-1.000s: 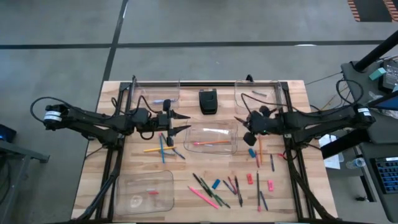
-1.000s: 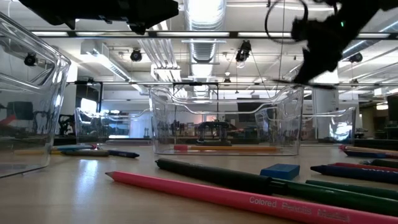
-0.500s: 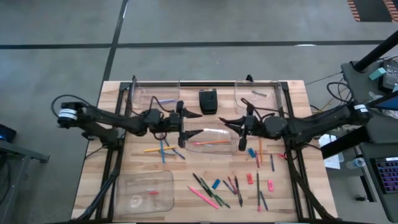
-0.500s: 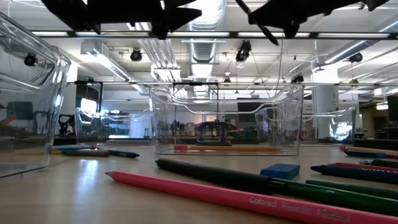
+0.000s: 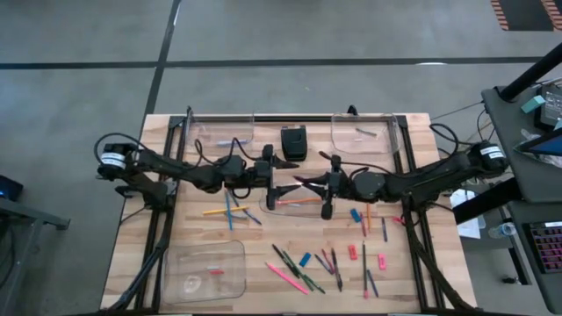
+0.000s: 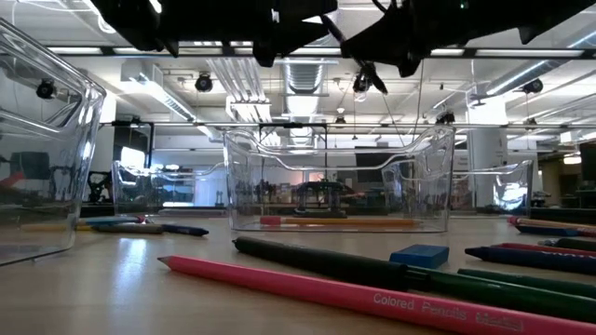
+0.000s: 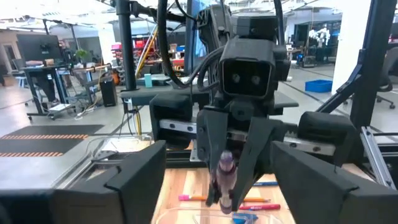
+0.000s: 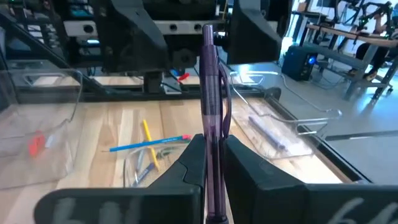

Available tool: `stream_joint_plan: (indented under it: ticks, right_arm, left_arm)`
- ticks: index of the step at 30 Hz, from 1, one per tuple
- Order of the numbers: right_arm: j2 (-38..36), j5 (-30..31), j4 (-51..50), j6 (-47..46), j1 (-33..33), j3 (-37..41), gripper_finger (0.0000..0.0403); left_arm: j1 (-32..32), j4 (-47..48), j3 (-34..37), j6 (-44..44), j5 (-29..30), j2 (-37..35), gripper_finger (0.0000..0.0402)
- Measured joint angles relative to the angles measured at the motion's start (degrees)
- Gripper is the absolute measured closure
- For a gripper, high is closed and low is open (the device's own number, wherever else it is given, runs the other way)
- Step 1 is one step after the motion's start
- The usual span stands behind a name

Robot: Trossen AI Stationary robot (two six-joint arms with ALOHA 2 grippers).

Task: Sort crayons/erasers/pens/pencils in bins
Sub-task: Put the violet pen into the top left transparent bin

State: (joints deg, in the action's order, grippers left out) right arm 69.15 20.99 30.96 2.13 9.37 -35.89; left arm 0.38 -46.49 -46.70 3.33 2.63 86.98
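My right gripper [image 5: 307, 183] is shut on a translucent purple pen [image 8: 209, 93] and points level toward the table's left, above the middle clear bin [image 5: 303, 204]. My left gripper [image 5: 279, 180] faces it from the left, open wide. In the left wrist view the pen's free end [image 7: 225, 169] points at me between my open fingers [image 7: 134, 180], a short way off and untouched. Pencils lie in the middle bin. More pencils, crayons and erasers [image 5: 329, 259] lie loose on the near right of the table. My right gripper pinches the pen between its two fingers [image 8: 249, 171], gripping its rear part [image 8: 209, 158]. The pen lies along the fingers and sticks out well ahead of their tips, toward the left gripper. It is about level and lifted clear above the middle bin.
Two clear bins [image 5: 224, 132] [image 5: 364, 133] stand at the far edge with a small black box [image 5: 293, 142] between them. Another bin [image 5: 204, 270] sits near left. A few pencils [image 5: 230, 209] lie left of the middle bin.
Both grippers have moved toward each other until they face over the middle bin. My right gripper has tipped up from pointing down to level, so the pen now points at the left gripper. My left gripper's fingers stand wider apart than before.
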Motion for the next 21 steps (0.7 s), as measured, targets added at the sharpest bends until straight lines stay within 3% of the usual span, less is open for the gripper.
stream_joint_plan:
  ticks: [4,12,21]
  right_arm:
    - [-0.1,0.0,1.7,-0.1,0.0,-0.1,0.0376]
    - [-0.4,-0.4,2.6,-0.8,0.0,-0.1,0.0376]
    - [-0.1,-0.4,2.8,-0.8,0.0,-0.1,0.0376]
  left_arm:
    - [0.0,0.8,0.1,0.0,0.0,-0.5,0.0204]
    - [0.0,2.1,0.2,3.1,-0.8,-0.5,0.0379]
    - [0.0,1.7,0.2,3.1,-0.9,-0.5,0.0386]
